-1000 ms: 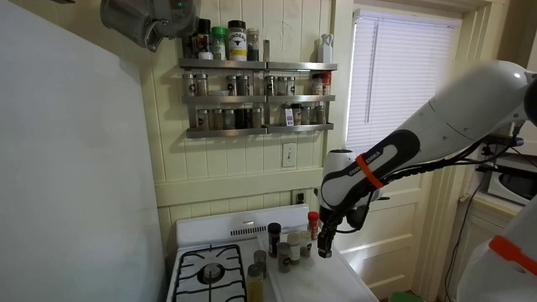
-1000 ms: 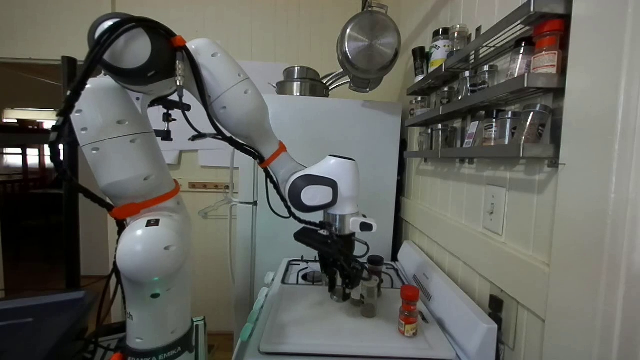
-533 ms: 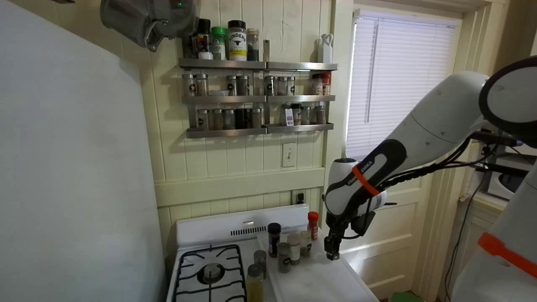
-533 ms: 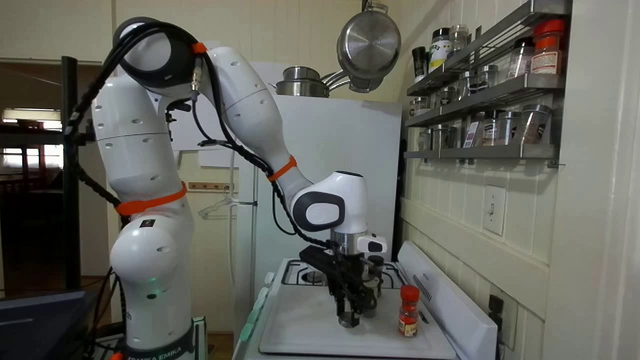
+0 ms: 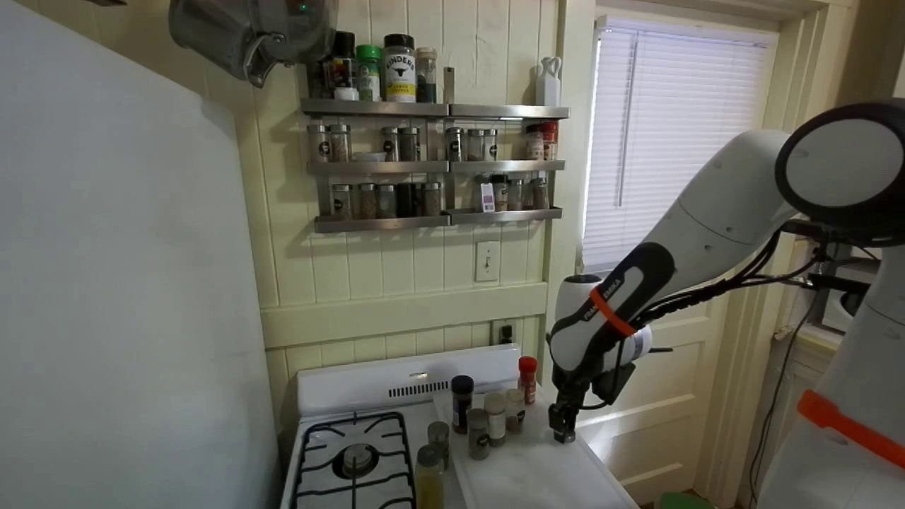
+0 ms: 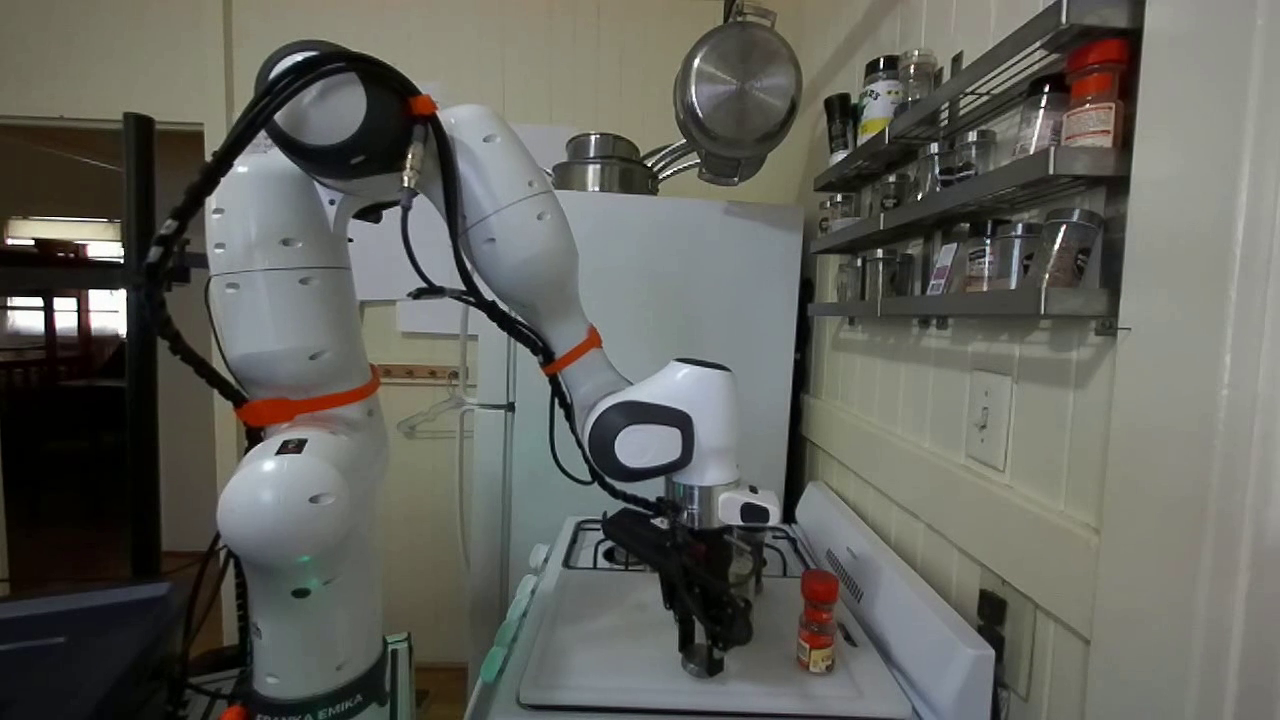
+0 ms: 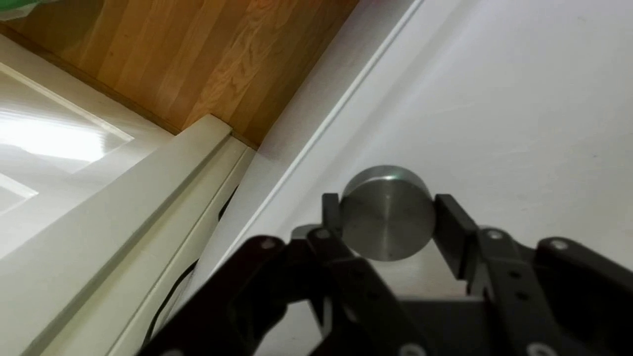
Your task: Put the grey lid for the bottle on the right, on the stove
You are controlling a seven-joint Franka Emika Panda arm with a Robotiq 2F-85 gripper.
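The grey lid (image 7: 388,227) is a round brushed-metal cap. My gripper (image 7: 388,213) is shut on it, with the finger pads (image 7: 452,227) touching its two sides. In both exterior views the lid (image 5: 565,438) (image 6: 699,662) is at the fingertips of my gripper (image 5: 563,424) (image 6: 703,645), low over the white cover (image 6: 610,640) on the stove (image 5: 353,387). I cannot tell whether the lid touches the cover. A clear bottle (image 5: 515,411) with a pale top stands on the cover, left of the gripper in that exterior view; I cannot tell whether it has a lid.
More bottles stand close by: a red-capped one (image 6: 817,630), a dark-capped one (image 5: 462,403), a grey-capped jar (image 5: 479,437) and a yellow one (image 5: 429,477). A burner grate (image 5: 353,459) lies left of them. The cover's raised edge (image 7: 316,136) runs beside the lid.
My gripper has moved away from the group of bottles and downward, with the lid still held. It shifts right in one exterior view and toward the camera in another. The bottles have not moved.
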